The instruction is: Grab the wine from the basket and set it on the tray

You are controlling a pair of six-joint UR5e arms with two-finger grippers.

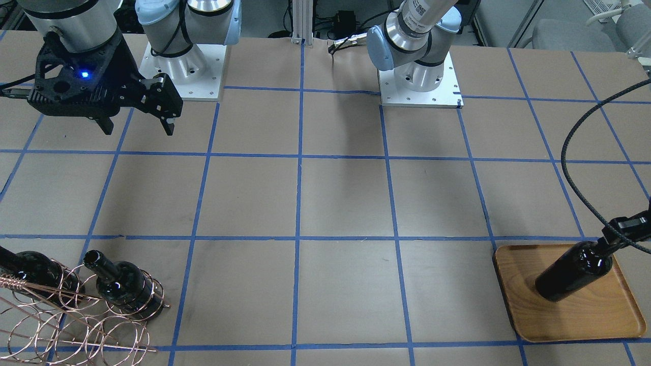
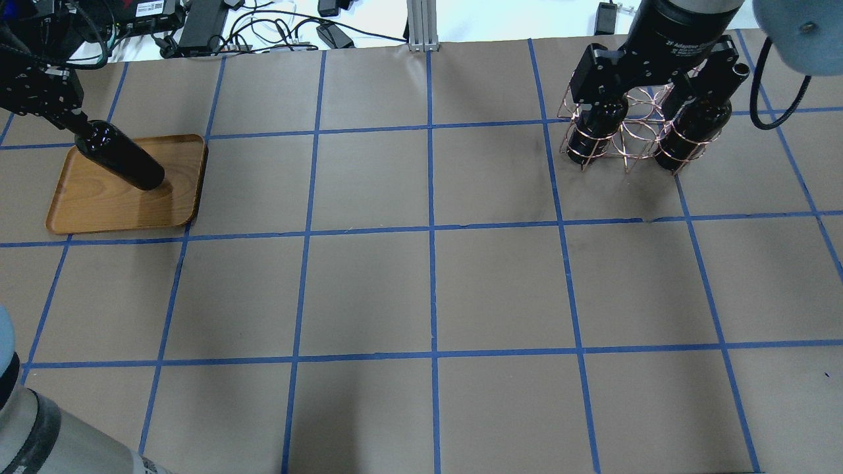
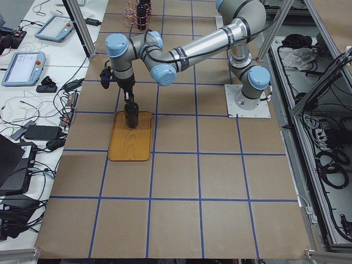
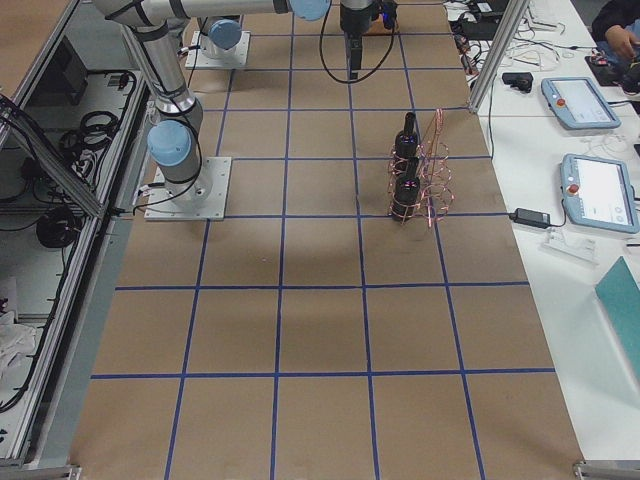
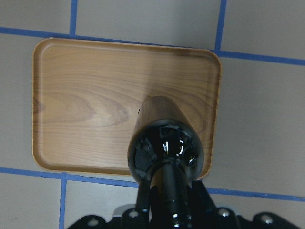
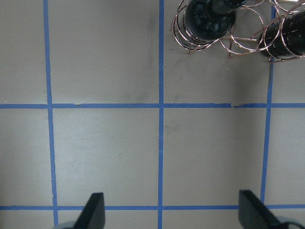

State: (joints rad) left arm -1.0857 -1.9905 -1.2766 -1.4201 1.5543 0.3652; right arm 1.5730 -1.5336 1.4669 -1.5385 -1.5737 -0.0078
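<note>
My left gripper (image 1: 623, 226) is shut on the neck of a black wine bottle (image 1: 574, 272), held upright with its base at the wooden tray (image 1: 569, 315); I cannot tell if it touches. The left wrist view shows the bottle (image 5: 164, 148) over the tray's (image 5: 86, 105) corner nearest the gripper. Two more bottles (image 2: 589, 131) (image 2: 691, 131) stand in the copper wire basket (image 2: 632, 135). My right gripper (image 1: 138, 128) is open and empty, high above the table near the basket (image 1: 76, 315), fingertips (image 6: 95, 212) wide apart.
The table is brown paper with a blue tape grid. The two arm bases (image 1: 419, 81) (image 1: 183, 71) stand at the robot's edge. A black cable (image 1: 569, 168) loops above the tray. Tablets and cables lie past the far edge (image 2: 263, 26).
</note>
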